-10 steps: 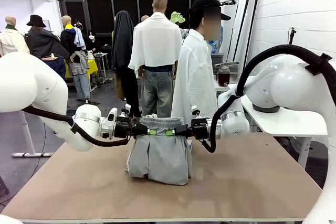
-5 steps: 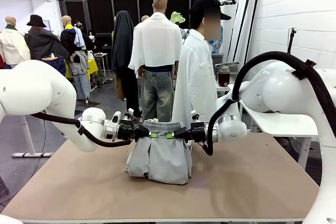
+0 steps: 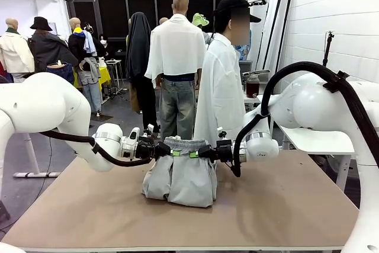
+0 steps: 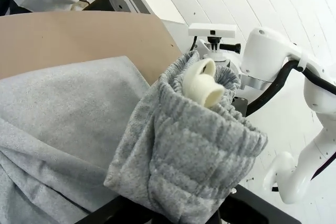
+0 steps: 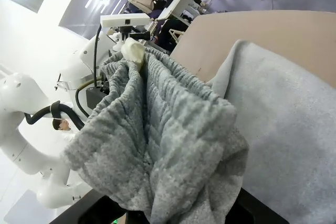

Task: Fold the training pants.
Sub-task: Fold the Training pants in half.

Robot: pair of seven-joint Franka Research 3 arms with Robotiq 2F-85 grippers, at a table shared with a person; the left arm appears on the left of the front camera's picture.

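Observation:
The light grey training pants [image 3: 180,177] hang by their gathered waistband [image 3: 185,143] above the table, legs bunched on the board below. My left gripper [image 3: 167,151] is shut on the waistband's left end and my right gripper [image 3: 197,153] is shut on its right end, the two close together. In the left wrist view the bunched waistband [image 4: 194,140] covers my fingers, with a white drawstring loop [image 4: 203,85] on top. The right wrist view shows the same ribbed waistband [image 5: 157,135] hiding the fingers.
The brown table [image 3: 278,205] has free room left, right and in front of the pants. A person in a white shirt [image 3: 220,90] stands at the far edge, just behind the waistband. A white side table [image 3: 323,137] stands at the right.
Both grippers have come down and slightly away from me with the waistband. The pants have sunk and bunch more on the table.

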